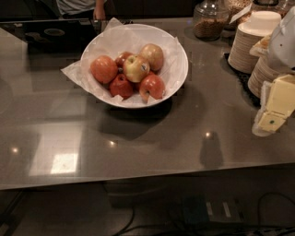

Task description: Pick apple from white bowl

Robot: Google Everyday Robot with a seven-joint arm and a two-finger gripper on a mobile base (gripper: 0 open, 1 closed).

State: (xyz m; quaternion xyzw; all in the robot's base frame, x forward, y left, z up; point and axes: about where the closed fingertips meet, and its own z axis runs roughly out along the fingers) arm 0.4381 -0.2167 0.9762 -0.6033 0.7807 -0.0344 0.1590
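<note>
The white bowl [177,73] stands on the grey counter, lined with crumpled white paper [73,71] that sticks over its rim. Several red and yellow apples lie in it; a yellow-red apple [136,67] sits on top in the middle, an orange one [103,69] at the left, a red one [152,86] at the front. My gripper [272,117] hangs at the right edge of the view, pale yellow and white, well to the right of the bowl and above the counter. It holds nothing that I can see.
Stacks of beige plates [249,44] stand at the back right, behind the gripper. A glass jar [209,20] stands behind the bowl. A person [80,7] stands at the far side. The counter's front edge [147,177] runs across the lower view, cables below.
</note>
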